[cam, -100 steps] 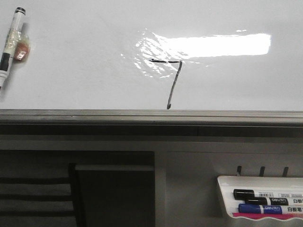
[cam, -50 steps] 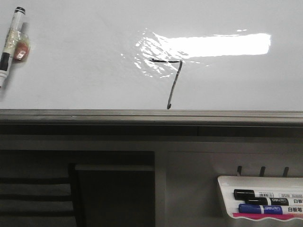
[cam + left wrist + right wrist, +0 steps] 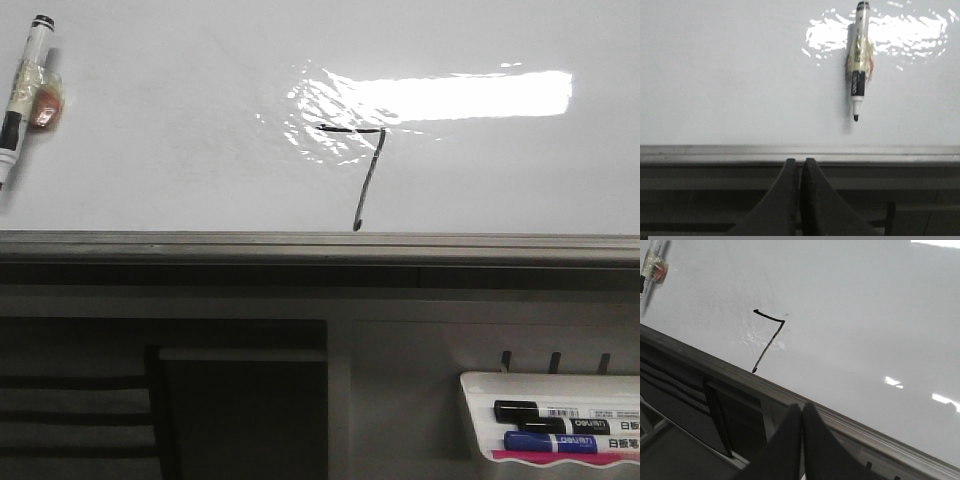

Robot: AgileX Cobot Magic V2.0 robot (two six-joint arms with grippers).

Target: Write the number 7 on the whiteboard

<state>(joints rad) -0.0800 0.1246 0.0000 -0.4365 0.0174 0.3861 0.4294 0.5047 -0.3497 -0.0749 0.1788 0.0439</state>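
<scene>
Whiteboard with the number 7 finished, arms drawn back

The whiteboard (image 3: 160,150) fills the upper half of the front view; the number 7 (image 3: 362,165) sits just right of centre, its foot near the grey rail (image 3: 320,243). A marker (image 3: 22,95) lies at 10 o'clock. Both the left gripper (image 3: 801,165) and right gripper (image 3: 801,410) have jaws pressed together, empty. Writing looks complete; no further stroke seems needed.

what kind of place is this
Probably an office or classroom-style lab: a large whiteboard with a drawn 7, a marker lying on it, and a tray of spare markers.
</scene>
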